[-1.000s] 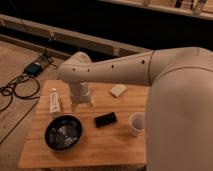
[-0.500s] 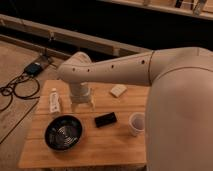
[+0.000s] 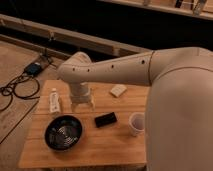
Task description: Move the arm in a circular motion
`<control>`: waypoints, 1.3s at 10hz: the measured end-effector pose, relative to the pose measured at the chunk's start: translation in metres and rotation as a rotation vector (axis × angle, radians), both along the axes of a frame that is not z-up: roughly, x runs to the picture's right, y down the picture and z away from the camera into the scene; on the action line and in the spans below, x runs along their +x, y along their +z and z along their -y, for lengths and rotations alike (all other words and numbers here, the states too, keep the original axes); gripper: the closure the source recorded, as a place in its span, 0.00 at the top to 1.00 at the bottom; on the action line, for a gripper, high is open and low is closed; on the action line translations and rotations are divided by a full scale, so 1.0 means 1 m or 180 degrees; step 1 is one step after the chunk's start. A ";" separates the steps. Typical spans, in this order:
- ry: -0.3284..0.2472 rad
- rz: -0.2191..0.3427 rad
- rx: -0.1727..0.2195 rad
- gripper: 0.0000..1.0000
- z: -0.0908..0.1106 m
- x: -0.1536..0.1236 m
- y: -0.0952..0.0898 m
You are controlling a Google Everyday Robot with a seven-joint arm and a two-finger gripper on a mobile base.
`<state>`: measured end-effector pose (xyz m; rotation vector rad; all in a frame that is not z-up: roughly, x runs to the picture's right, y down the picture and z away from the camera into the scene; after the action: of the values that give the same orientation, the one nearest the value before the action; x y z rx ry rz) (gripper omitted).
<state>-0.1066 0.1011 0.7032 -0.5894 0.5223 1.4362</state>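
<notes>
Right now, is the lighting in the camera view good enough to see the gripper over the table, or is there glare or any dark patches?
Camera view: warm, dim light, with no strong glare on the arm; the gripper reads pale against the wooden table. Camera view: the background behind the table is almost black, and the black bowl shows only faint rings of sheen.

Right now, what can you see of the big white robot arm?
The arm is big, cream-white and smooth, like thick plastic tubes with small dark holes along its side. Its fat part fills the right of the view; it reaches left to a rounded elbow, then bends straight down through a short wrist. Its pale claw points down at the wooden table, beside a white tube. Whether it touches the table, I cannot tell.
</notes>
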 end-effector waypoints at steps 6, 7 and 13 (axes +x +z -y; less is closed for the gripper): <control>0.0000 0.0000 0.0000 0.65 0.000 0.000 0.000; 0.0000 0.0000 0.0000 0.65 0.000 0.000 0.000; -0.0078 -0.0215 -0.0114 0.65 0.007 0.021 -0.005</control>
<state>-0.0858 0.0943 0.6980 -0.5627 0.6076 1.4300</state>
